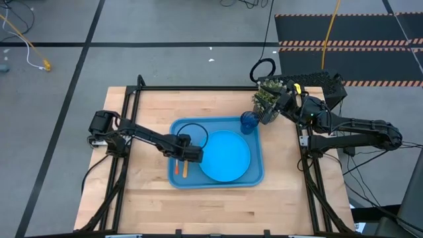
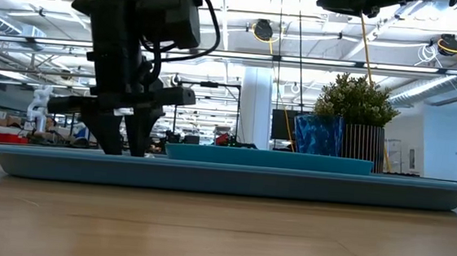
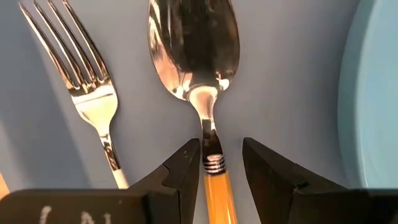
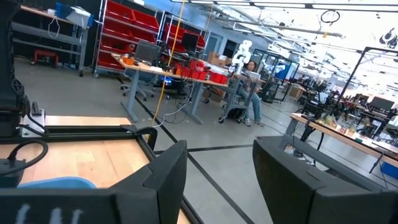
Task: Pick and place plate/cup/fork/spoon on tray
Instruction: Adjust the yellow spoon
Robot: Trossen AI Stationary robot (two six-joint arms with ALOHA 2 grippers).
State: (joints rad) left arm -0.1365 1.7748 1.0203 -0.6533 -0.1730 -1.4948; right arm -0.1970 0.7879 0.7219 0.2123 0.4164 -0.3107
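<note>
The pale wooden table (image 1: 152,198) fills mid-frame, bearing the rectangular light-blue plastic tray (image 1: 254,173). There the left gripper (image 3: 214,163) straddles the orange-handled steel spoon (image 3: 196,56), fingers seemingly apart. The right gripper (image 4: 219,168) gapes toward a workshop of red shelving.

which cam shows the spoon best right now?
Left wrist view: the silver-bowled, orange-handled metal spoon fills the frame, lying on the light-blue rectangular plastic tray with the left gripper jaws open either side of its handle. High view shows only an orange sliver. Low and right wrist views don't show it.
</note>
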